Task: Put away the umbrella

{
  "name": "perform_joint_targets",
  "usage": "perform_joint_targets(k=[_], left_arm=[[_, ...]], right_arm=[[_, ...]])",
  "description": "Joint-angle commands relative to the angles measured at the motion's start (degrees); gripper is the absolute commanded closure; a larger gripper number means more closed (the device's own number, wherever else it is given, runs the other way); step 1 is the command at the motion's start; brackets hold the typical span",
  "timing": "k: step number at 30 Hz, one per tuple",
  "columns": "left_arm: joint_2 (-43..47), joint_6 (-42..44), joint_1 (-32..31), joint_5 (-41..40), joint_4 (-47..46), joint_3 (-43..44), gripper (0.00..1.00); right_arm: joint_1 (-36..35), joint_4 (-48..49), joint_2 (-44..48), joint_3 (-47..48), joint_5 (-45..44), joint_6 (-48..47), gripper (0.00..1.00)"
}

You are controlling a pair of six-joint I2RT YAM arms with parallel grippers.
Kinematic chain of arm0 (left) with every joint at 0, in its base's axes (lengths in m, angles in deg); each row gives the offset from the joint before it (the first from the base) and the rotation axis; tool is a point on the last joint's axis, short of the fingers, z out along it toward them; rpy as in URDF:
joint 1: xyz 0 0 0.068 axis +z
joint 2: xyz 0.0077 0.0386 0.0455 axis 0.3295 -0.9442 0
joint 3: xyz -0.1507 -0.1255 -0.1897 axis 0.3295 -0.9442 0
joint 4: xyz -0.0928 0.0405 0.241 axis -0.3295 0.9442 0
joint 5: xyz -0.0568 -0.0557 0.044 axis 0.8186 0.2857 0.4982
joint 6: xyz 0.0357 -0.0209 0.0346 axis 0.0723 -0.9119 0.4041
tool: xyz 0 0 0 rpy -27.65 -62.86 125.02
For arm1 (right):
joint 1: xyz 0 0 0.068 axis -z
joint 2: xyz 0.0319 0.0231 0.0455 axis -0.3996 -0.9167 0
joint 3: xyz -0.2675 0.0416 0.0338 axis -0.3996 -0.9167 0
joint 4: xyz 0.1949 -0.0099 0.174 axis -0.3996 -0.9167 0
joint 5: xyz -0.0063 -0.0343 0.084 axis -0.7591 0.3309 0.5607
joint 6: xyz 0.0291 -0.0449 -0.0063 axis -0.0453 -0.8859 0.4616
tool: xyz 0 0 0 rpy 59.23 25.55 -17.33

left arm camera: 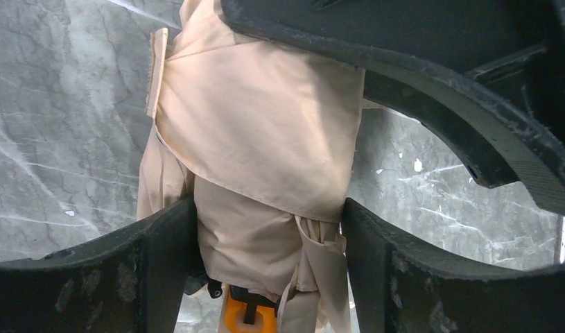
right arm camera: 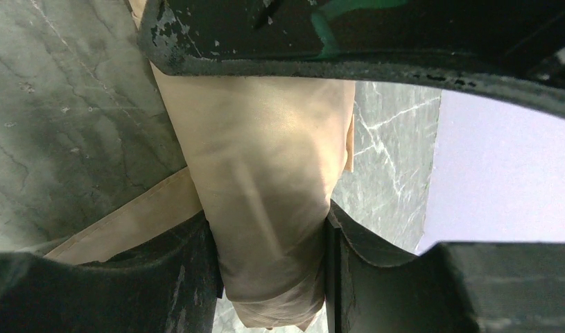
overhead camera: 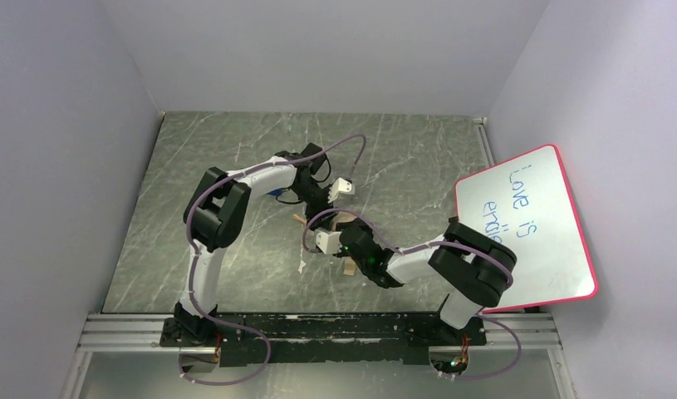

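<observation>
The umbrella is held at the middle of the table, straddled widely by the left gripper and clasped more narrowly by the right gripper; "Love is" is written on a whiteboard.

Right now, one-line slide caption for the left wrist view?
Left claw closes around the bundled beige umbrella, fingers on both sides of its fabric, above the grey marbled table.

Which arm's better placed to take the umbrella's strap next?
Left, probably. The right gripper is clamped on the umbrella and anchors it. The left gripper straddles it, grip unclear, with the strap loose just ahead of its fingers.
</observation>
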State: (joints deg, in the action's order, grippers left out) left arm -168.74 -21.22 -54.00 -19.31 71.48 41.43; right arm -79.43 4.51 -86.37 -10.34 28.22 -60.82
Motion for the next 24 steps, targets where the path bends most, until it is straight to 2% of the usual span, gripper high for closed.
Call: perform_joint_targets(k=[1,5,6,9,10,13,15,19,23,24], left_arm=[[-3.93,-2.35,-0.58,-7.85,2.56,-3.74,0.23],[-4.24,-3.62,-1.22,-12.76,2.24,-4.99,0.29],[-4.28,-3.71,-1.27,-13.25,2.29,-5.14,0.35],[-4.52,-4.15,-1.52,-14.91,2.33,-5.11,0.6],[-4.55,-4.52,-1.53,-15.42,2.32,-5.04,0.65],[-4.55,-5.22,-1.77,-16.51,2.24,-4.77,0.67],[-4.4,-5.03,-1.96,-16.92,2.27,-4.66,0.73],[-3.96,-5.39,-2.06,-18.69,1.16,-5.14,0.81],[-3.94,-5.96,-2.3,-20.42,0.18,-5.06,0.94],[-3.87,-6.19,-2.32,-20.92,-0.17,-5.08,0.95]], right_arm=[[-1.08,-9.5,-1.72,-3.1,3.86,0.72,0.8],[-1.23,-8.85,-1.2,-3.31,3.61,0.62,0.78],[-1.25,-8.66,-0.94,-3.39,3.52,0.56,0.76],[-1.34,-8.31,0.43,-3.69,3.45,0.33,0.72],[-1.27,-8.19,0.94,-3.81,3.48,0.12,0.71],[-1.31,-8.15,2.61,-4.1,3.69,0.16,0.63],[-1.27,-8.31,4.58,-4.26,3.79,0.77,0.56],[-1.51,-9.97,12.74,-4.6,6.16,3.94,0.4],[-2.23,-14.32,23.48,-4.75,10.1,9.39,0.37],[-2.57,-14.88,26.59,-5.07,10.51,10.85,0.37]])
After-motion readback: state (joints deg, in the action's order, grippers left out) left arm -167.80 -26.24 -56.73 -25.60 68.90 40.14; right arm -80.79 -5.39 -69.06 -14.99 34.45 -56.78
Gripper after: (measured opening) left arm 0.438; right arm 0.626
